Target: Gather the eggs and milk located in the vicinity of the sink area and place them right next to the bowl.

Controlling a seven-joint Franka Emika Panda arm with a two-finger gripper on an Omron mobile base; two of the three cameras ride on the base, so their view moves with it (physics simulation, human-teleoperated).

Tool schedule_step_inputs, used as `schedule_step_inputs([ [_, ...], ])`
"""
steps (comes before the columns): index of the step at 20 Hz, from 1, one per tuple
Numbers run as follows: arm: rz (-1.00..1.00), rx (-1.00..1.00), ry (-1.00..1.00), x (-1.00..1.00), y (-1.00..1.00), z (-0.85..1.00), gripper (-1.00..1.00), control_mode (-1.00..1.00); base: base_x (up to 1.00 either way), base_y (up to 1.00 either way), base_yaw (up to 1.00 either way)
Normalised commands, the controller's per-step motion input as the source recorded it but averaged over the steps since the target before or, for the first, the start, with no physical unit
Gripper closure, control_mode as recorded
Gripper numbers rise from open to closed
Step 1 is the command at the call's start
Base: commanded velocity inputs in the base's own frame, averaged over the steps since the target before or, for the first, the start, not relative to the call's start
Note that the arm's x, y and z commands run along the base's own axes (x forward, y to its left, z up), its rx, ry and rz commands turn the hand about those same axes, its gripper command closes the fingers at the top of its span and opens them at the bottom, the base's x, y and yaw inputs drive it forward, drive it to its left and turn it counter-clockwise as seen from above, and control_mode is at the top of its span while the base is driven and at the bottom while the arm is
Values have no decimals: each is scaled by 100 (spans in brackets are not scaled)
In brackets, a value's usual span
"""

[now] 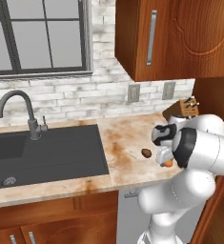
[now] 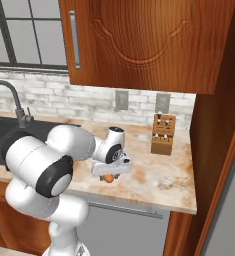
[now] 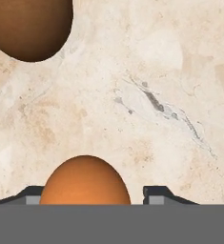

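Hand view puts one orange-brown egg (image 3: 85, 181) right between my two fingertips (image 3: 158, 194), low at the near edge, with marbled counter (image 3: 147, 95) spread out ahead of it. My claw (image 3: 92, 193) has its fingers on either side of that egg; the right tip stands a little clear of the shell, and the left one is right up against its left edge, so I cannot tell whether I am actually clamped on it. A second egg, dark brown (image 3: 30, 26), lies well ahead of me and off to the left, apart from the first. That makes two eggs in all.

From the left base view, my claw (image 1: 165, 161) hangs low over the counter (image 1: 127, 143) with the orange egg (image 1: 168, 163) under it and the dark egg (image 1: 146, 152) just beside it. One sink (image 1: 46, 152) with one faucet (image 1: 18, 112) sits farther off on that same side. One knife block (image 2: 163, 134) stands beyond me towards the wall.
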Motion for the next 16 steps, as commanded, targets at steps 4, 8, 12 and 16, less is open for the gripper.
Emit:
schedule_step_inputs([
  [4,0,0,9,-17,0,-20,100,-100,0,0,0],
  [8,0,0,-9,-52,0,7,100,-100,0,0,0],
  [12,0,-1,-35,-57,5,37,100,-100,0,0,0],
  [16,0,-5,-34,-32,21,71,100,-100,0,0,0],
])
